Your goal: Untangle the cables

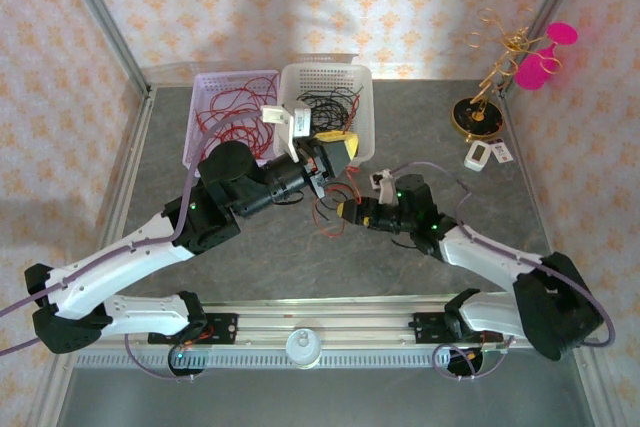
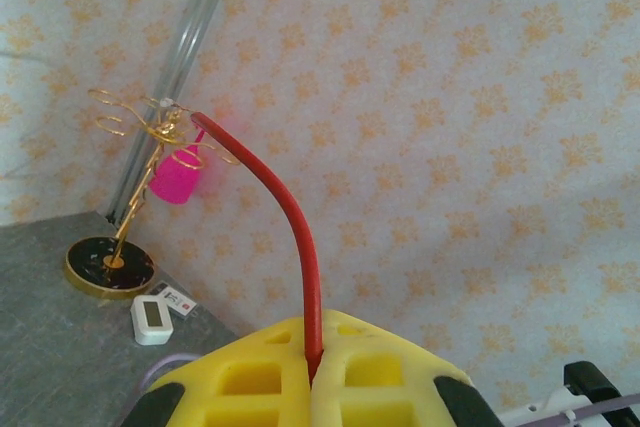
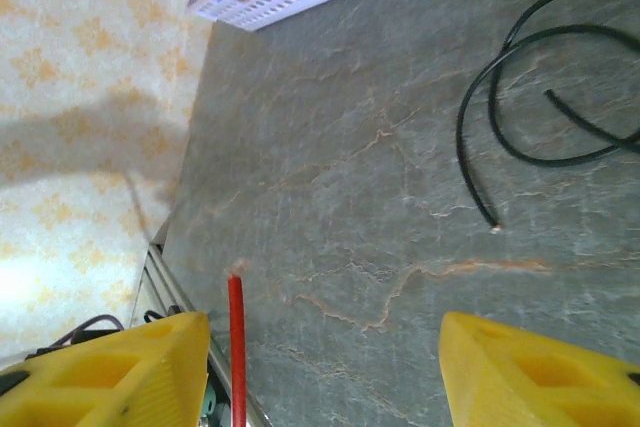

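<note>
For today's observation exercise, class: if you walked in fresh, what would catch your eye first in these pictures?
The left gripper is shut on a red cable that arches up against the patterned wall. The right gripper hangs open over the grey table, a loose black cable curled beyond it. At the back stand a lavender basket of red cables and a white basket of black cables.

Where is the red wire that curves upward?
In the left wrist view, the red wire is pinched in the shut left pincer, arching up toward the gold stand.
</note>
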Motion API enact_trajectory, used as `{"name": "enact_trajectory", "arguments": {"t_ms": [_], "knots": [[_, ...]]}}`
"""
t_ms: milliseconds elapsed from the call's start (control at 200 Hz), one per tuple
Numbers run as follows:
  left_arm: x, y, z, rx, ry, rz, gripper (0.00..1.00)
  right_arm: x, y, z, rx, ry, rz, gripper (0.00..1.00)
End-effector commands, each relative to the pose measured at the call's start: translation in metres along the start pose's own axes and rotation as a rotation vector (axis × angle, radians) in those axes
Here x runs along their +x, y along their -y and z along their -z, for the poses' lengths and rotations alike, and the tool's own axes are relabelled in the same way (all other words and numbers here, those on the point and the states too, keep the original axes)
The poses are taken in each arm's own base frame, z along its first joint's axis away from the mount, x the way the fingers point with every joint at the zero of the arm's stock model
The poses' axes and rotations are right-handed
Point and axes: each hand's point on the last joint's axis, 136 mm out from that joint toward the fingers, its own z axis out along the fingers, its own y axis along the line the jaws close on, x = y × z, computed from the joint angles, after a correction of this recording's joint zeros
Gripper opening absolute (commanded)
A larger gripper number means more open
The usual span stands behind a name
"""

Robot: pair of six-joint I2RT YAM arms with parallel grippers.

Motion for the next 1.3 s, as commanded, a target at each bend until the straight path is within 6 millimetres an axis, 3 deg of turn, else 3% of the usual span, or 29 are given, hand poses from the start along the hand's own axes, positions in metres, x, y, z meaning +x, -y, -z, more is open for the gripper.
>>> {"name": "enact_trajectory", "arguments": {"t_ms": [0, 105, 175, 330, 450, 556, 731, 1036, 1296], "knots": [[-0.02, 0.006, 0.009, 0.002, 0.041, -0.022, 0.0, -0.016, -0.027, -0.005, -0.098, 0.032, 0.05, 0.6], [-0.021, 0.005, 0.011, -0.005, 0.047, -0.021, 0.0, -0.012, -0.029, -0.012, -0.101, 0.014, 0.049, 0.55], [-0.022, 0.005, 0.013, -0.008, 0.052, -0.025, 0.0, -0.009, -0.026, -0.016, -0.091, 0.005, 0.04, 0.45], [-0.035, 0.004, 0.018, -0.039, 0.08, -0.067, 0.0, -0.002, 0.005, -0.024, 0.005, 0.012, -0.048, 0.18], [-0.051, -0.008, 0.022, -0.147, 0.099, -0.154, 0.0, 0.004, 0.033, -0.025, 0.097, 0.037, -0.101, 0.08], [-0.073, -0.016, 0.033, -0.248, 0.141, -0.227, 0.0, 0.008, 0.054, -0.021, 0.163, 0.075, -0.121, 0.04], [-0.113, -0.01, 0.051, -0.31, 0.228, -0.308, 0.0, 0.016, 0.074, -0.012, 0.21, 0.103, -0.161, 0.01], [-0.16, -0.017, 0.073, -0.453, 0.352, -0.395, 0.0, 0.009, 0.077, 0.001, 0.249, 0.161, -0.159, 0.01], [-0.181, -0.024, 0.077, -0.517, 0.385, -0.444, 0.0, 0.007, 0.078, 0.008, 0.262, 0.188, -0.161, 0.0]]}}
